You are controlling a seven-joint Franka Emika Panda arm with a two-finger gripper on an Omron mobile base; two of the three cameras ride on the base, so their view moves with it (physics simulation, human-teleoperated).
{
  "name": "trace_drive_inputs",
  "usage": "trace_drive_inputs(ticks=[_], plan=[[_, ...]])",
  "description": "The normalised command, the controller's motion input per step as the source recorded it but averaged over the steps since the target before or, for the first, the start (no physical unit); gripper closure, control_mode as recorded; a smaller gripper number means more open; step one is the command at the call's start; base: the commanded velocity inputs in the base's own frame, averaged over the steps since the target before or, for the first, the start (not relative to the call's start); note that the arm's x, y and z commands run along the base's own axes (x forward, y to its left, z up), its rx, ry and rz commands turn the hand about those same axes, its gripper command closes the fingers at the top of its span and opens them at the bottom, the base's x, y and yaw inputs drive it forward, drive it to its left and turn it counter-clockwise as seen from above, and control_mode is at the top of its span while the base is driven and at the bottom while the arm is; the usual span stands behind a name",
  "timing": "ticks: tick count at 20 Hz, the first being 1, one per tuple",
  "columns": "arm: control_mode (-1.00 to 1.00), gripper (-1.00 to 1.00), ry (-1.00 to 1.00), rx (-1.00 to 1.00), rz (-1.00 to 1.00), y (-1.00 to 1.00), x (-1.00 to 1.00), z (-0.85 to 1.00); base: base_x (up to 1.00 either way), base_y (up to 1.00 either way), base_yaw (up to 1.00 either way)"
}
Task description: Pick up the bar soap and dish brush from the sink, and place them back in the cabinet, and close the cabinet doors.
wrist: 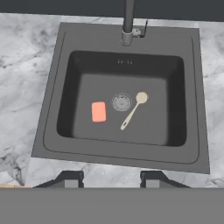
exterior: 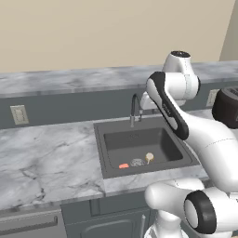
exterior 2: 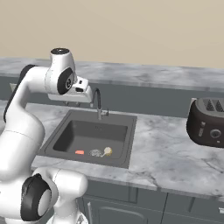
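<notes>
The dark grey sink [wrist: 52, 87] lies straight below my hand. On its floor the salmon bar soap [wrist: 99, 111] rests flat, left of the round metal drain [wrist: 121, 102]. The dish brush [wrist: 132, 112] lies right of the drain, with its cream head by the drain and its pale handle slanting toward the front wall. My gripper [wrist: 111, 179] hangs high over the sink, open, with nothing between its fingers. From the base, the soap [exterior: 123, 165] [exterior 2: 79, 152] and the brush [exterior: 148, 158] [exterior 2: 106, 152] sit near the basin's front. The cabinet and its doors are partly in view.
A dark arched faucet [wrist: 127, 22] [exterior: 134, 109] [exterior 2: 98, 103] rises at the sink's back rim, close to my hand. A dark toaster [exterior 2: 208, 121] stands on the marble counter to the right. A wall outlet [exterior: 18, 114] sits on the backsplash at left.
</notes>
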Motion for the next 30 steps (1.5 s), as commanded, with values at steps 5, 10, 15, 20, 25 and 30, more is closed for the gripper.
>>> trace_drive_inputs(ticks=[5,10,15,20,25,30], plan=[[-1.0,-1.0,0.0,0.0,0.0,0.0,0.0,0.0,0.0,0.0,0.0],[-1.0,-1.0,0.0,0.0,0.0,0.0,0.0,0.0,0.0,0.0,0.0],[-1.0,-1.0,0.0,0.0,0.0,0.0,0.07,-0.04,0.0,0.0,0.0],[-1.0,-1.0,0.01,0.0,0.0,-0.04,0.06,-0.15,0.0,0.0,0.0],[-1.0,-1.0,0.0,0.0,0.0,-0.16,0.03,-0.25,0.0,0.0,0.0],[-1.0,-1.0,0.01,0.0,0.0,-0.17,0.1,-0.27,0.0,0.0,0.0]])
